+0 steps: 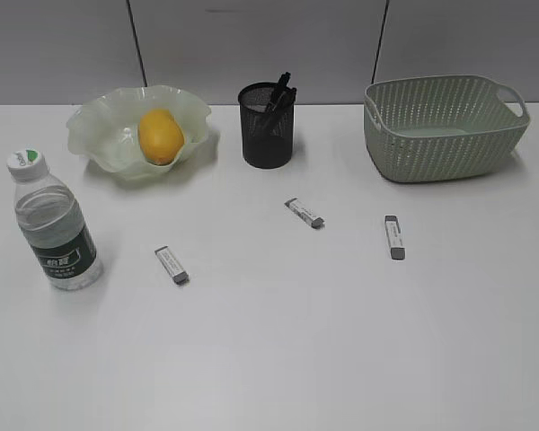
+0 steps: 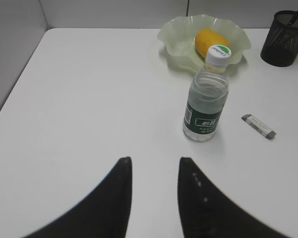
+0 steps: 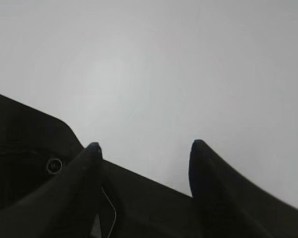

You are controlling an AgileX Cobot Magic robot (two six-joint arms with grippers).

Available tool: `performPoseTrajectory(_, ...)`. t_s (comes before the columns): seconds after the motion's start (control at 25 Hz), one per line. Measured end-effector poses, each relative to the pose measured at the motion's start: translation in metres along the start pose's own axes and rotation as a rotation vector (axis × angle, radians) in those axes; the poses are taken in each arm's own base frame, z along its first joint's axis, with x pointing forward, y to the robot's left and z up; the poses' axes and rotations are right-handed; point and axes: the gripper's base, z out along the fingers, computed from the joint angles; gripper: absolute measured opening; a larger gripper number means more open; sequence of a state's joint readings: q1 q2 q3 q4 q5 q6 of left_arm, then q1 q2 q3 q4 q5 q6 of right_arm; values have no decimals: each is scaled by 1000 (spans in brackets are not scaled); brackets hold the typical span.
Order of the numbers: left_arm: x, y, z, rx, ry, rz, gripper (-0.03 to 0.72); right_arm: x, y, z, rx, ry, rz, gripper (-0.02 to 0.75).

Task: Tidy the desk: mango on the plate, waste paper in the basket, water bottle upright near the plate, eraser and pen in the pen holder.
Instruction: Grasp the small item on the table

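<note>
The mango (image 1: 160,136) lies in the wavy-rimmed green plate (image 1: 92,124) at the back left. The water bottle (image 1: 56,229) stands upright on the desk (image 1: 278,341), left front of the plate. The black pen holder (image 1: 268,130) holds dark pens. Three white-grey erasers lie on the desk (image 1: 172,265) (image 1: 304,213) (image 1: 394,237). The green basket (image 1: 431,144) stands at the back right. No waste paper shows. My left gripper (image 2: 154,163) is open and empty, short of the bottle (image 2: 206,101). My right gripper (image 3: 145,146) is open and empty over bare desk. Neither gripper shows in the exterior view.
The left wrist view also shows the plate (image 2: 174,37) with the mango (image 2: 211,42), the pen holder (image 2: 283,39), one eraser (image 2: 259,126) and the desk's left edge by a grey wall. A dark robot part (image 3: 35,163) fills the right wrist view's lower left.
</note>
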State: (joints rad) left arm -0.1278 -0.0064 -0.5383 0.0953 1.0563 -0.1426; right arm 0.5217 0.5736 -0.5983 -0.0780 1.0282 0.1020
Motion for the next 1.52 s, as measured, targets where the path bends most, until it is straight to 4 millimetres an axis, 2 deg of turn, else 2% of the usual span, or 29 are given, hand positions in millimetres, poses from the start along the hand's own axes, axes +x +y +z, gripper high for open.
performPoseTrajectory(0.08, -1, 0, 1, -1, 8, 1, 237, 27, -2, -11, -6, -95, 8, 433)
performPoseTrajectory(0.2, -4, -2, 9, 0, 61, 12, 237, 53, -7, -37, -10, -311, 19, 410)
performPoseTrajectory(0.32, -13, -7, 26, 21, 161, 50, 237, 71, -10, -52, -3, -456, 32, 395)
performPoseTrajectory(0.4, -28, -12, 41, 45, 207, 57, 240, 75, -11, -54, 5, -482, 40, 391)
performPoseTrajectory(0.52, -61, -24, 74, 112, 263, 77, 275, 75, -12, -53, 12, -481, 43, 389)
performPoseTrajectory(0.64, -96, -42, 116, 235, 315, 143, 342, 75, -12, -53, 14, -482, 46, 388)
performPoseTrajectory(0.76, -126, -67, 165, 365, 359, 259, 368, 75, -12, -53, 14, -481, 46, 386)
performPoseTrajectory(0.84, -141, -94, 193, 459, 375, 387, 373, 75, -12, -53, 14, -481, 46, 385)
performPoseTrajectory(0.96, -142, -146, 241, 563, 431, 633, 375, 75, -12, -53, 15, -481, 46, 384)
performPoseTrajectory(1.12, -117, -209, 298, 621, 506, 921, 372, 75, -12, -53, 15, -481, 45, 384)
performPoseTrajectory(1.2, -98, -228, 323, 648, 595, 970, 367, 75, -12, -53, 15, -481, 46, 384)
performPoseTrajectory(1.32, -75, -241, 346, 665, 745, 916, 361, 75, -12, -53, 15, -481, 46, 384)
performPoseTrajectory(1.52, -54, -243, 369, 440, 940, 481, 360, 75, -12, -53, 15, -481, 46, 384)
